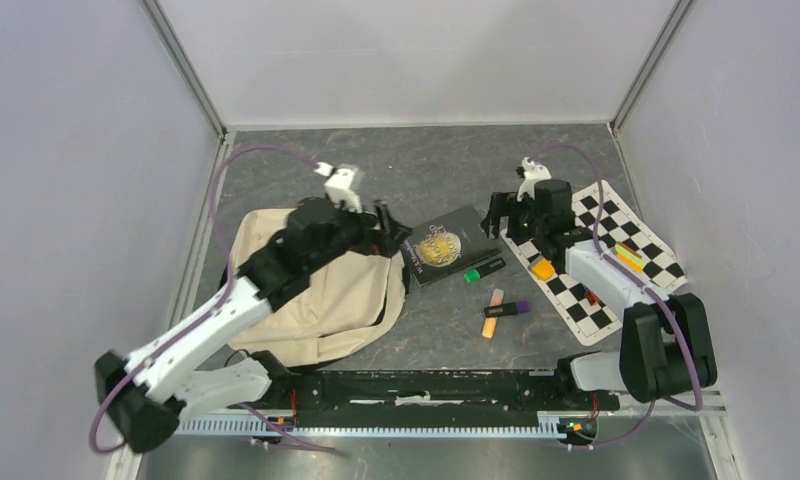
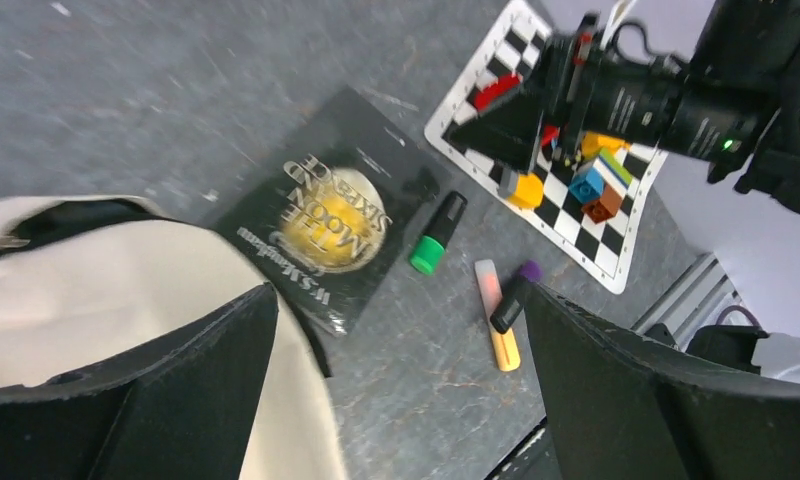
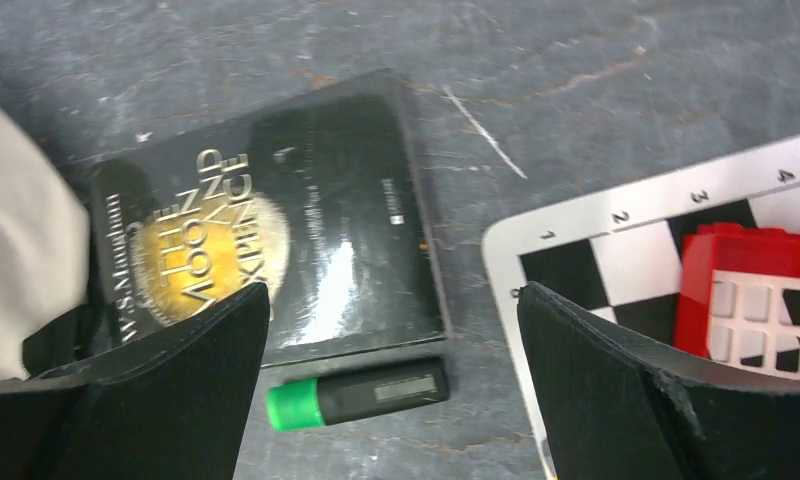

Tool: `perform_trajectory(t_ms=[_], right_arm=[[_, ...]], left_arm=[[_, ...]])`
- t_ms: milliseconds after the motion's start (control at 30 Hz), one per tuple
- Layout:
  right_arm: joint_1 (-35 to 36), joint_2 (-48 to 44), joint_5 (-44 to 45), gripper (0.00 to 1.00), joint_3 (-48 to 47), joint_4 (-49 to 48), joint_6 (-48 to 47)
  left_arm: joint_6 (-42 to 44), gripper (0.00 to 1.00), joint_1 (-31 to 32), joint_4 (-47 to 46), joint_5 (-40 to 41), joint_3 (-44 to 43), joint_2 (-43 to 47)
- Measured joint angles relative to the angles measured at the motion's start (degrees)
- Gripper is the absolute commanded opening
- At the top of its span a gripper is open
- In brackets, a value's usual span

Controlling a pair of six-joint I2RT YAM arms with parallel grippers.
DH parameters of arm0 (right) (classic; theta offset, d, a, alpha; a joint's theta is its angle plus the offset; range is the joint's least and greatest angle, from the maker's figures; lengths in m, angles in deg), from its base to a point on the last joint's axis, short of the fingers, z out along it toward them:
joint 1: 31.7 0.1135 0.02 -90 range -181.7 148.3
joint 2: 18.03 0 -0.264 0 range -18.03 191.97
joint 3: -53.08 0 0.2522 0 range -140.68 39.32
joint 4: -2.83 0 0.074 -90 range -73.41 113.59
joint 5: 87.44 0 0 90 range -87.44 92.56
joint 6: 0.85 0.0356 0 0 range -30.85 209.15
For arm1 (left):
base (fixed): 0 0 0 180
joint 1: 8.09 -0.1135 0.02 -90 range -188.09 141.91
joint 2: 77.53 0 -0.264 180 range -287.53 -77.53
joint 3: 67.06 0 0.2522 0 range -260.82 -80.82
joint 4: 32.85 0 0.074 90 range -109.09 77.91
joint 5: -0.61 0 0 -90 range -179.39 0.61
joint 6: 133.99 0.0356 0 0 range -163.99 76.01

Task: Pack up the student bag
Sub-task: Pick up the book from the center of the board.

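The cream student bag (image 1: 316, 300) lies flat at the left, and its edge shows in the left wrist view (image 2: 96, 290) and the right wrist view (image 3: 16, 250). A black book with a gold disc (image 1: 446, 245) lies just right of it, one corner touching the bag (image 2: 326, 230) (image 3: 276, 220). A green-capped marker (image 1: 484, 268) (image 2: 438, 233) (image 3: 361, 392) lies beside the book. An orange highlighter (image 1: 492, 312) (image 2: 498, 315) and a purple-capped marker (image 1: 506, 309) (image 2: 516, 297) lie nearer. My left gripper (image 1: 388, 228) (image 2: 401, 400) is open and empty over the bag's right edge. My right gripper (image 1: 496, 222) (image 3: 391, 400) is open and empty above the green marker.
A checkerboard mat (image 1: 601, 260) (image 2: 616, 250) (image 3: 576, 240) lies at the right with several coloured blocks on it, among them a red one (image 3: 751, 295) and an orange one (image 1: 543, 268). The right arm (image 2: 676, 100) reaches over the mat. Grey walls enclose the table.
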Motion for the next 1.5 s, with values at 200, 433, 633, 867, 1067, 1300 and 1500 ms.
perform_trajectory(t_ms=[200, 433, 633, 867, 1067, 1300, 1500], right_arm=[[-6.88, 4.02, -4.15, 0.98, 0.07, -0.52, 1.42], [-9.99, 5.81, -6.45, 0.98, 0.07, -1.79, 2.08], [-11.02, 6.43, -7.72, 0.98, 0.07, -3.1, 2.1], [-11.02, 8.17, -10.29, 0.96, 0.07, -4.28, 1.64], [-11.04, 8.61, -13.77, 0.96, 0.31, -5.16, -0.66], [-11.04, 13.05, -17.27, 0.95, 0.0, -5.33, -4.04], [-11.04, 18.08, -20.44, 0.92, -2.54, -4.0, -5.86]], left_arm=[[-7.3, 1.0, 12.33, -4.22, 7.43, -2.91, -18.75], [-15.37, 1.0, 20.41, -6.23, 11.69, -12.79, -35.8], [-21.7, 1.0, 21.0, -7.15, 16.24, -10.82, -39.8], [-25.97, 1.0, 20.41, -7.93, 17.62, -9.22, -44.11], [-30.23, 1.0, 18.64, -8.17, 19.71, -5.11, -44.78], [-32.52, 1.0, 17.57, -9.57, 22.08, -4.42, -44.74], [-34.07, 1.0, 16.28, -10.43, 23.45, -3.85, -44.74]])
